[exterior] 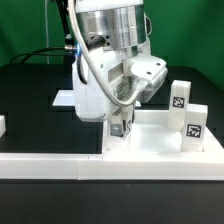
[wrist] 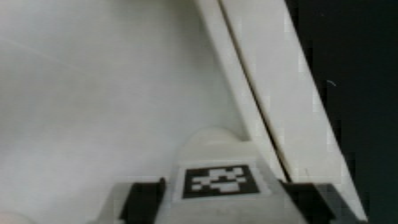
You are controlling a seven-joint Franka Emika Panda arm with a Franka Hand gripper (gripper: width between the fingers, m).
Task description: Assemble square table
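The top (exterior: 150,140) is a white plastic square, flat and smooth like a tray, with a low raised rim. It lies on the black table (exterior: 30,100), right behind the long white rail (exterior: 60,166) that runs along the front. Two legs (exterior: 194,125) stand upright on the top near its edge on the exterior view's right. They are small white blocks with flat sides, and each has a black and white square tag.

The gripper (exterior: 121,127) hangs low over the top, near the rail. It is closed on a third leg (wrist: 221,172). In the wrist view that leg is a white block with a square tag on its face. A dark finger (wrist: 139,195) presses on each side of it. Beyond the leg, the top looks like a pale, plain sheet, and its straight rim (wrist: 267,90) runs beside the white rail.
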